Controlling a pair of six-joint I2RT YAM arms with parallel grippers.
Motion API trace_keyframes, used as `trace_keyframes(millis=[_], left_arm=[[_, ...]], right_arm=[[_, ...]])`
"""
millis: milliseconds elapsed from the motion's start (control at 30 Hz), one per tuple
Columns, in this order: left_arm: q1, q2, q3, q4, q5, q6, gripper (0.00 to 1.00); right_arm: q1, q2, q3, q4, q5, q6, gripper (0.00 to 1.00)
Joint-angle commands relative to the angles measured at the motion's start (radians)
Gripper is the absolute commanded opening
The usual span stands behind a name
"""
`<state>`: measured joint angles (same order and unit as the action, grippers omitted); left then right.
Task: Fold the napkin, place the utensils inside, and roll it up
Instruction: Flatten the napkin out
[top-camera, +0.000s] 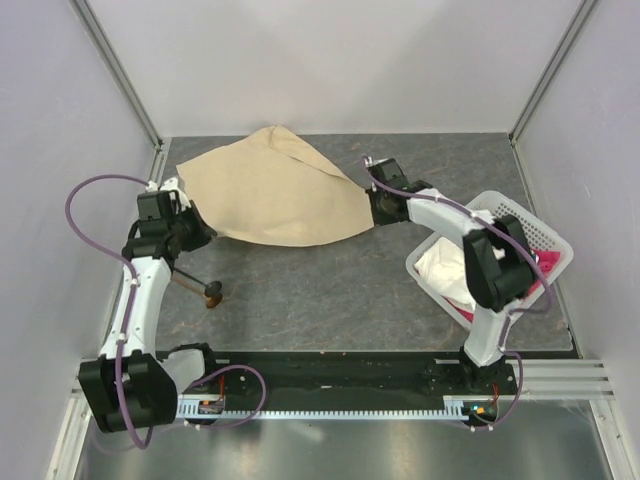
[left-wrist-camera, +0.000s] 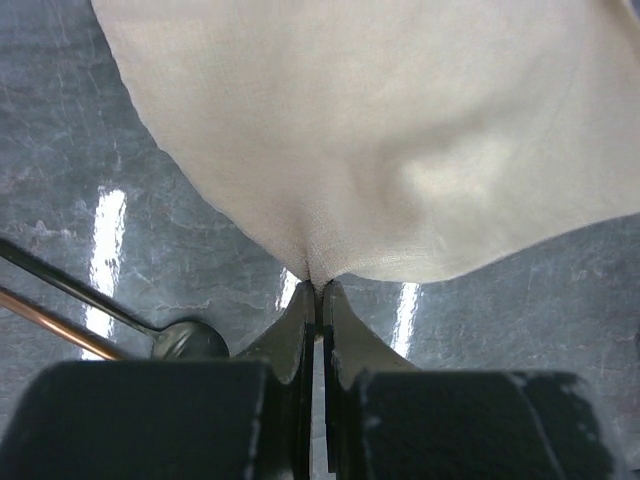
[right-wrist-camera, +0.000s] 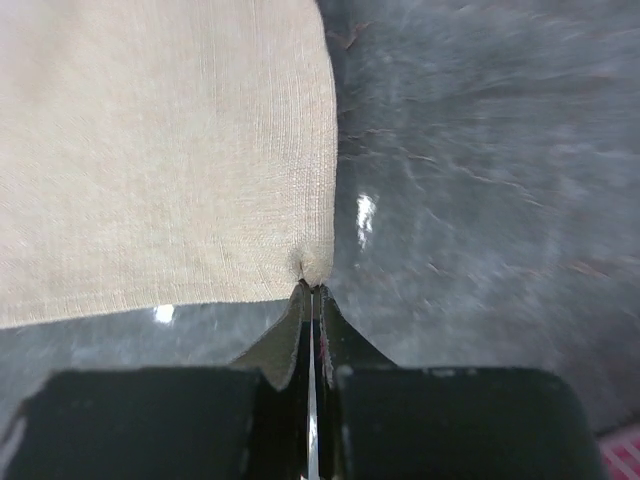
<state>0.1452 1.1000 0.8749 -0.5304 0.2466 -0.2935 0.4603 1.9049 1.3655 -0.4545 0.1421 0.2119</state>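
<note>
While the napkin (top-camera: 275, 190) stretches between them, the left tool (left-wrist-camera: 318, 288) pinches its edge. The right tool (right-wrist-camera: 311, 290) clamps a corner.

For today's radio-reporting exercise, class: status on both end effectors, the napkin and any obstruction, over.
Left end effector shut on a napkin corner. Right end effector shut on another corner. Utensils lie off the napkin, not in the way.

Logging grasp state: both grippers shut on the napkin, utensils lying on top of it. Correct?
Wrong on the utensils: they lie on the table, off the napkin, as the top view shows. Left gripper and right gripper are shut on the napkin.
</note>
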Motion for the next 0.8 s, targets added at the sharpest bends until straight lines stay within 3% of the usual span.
trace_keyframes(millis=[0, 267, 433, 567, 767], left_arm=[[-0.007, -0.098, 0.119, 0.026, -0.001, 0.03, 0.02], [-0.007, -0.238, 0.323, -0.104, -0.033, 0.014, 0.02], [-0.006, -0.293, 0.504, -0.21, -0.053, 0.011, 0.02], [-0.006, -0.269, 0.677, -0.276, -0.047, 0.008, 0.02], [-0.006, -0.141, 0.716, -0.252, -0.003, -0.012, 0.02]], right_arm=[[0.035, -0.274, -0.046, 0.033, 0.088, -0.032, 0.0], [0.107, -0.653, -0.074, -0.044, 0.152, -0.013, 0.0], [0.136, -0.791, 0.05, -0.122, 0.174, -0.011, 0.0], [0.135, -0.805, 0.167, -0.154, 0.18, -0.032, 0.0], [0.136, -0.661, 0.268, -0.102, 0.289, -0.081, 0.0]])
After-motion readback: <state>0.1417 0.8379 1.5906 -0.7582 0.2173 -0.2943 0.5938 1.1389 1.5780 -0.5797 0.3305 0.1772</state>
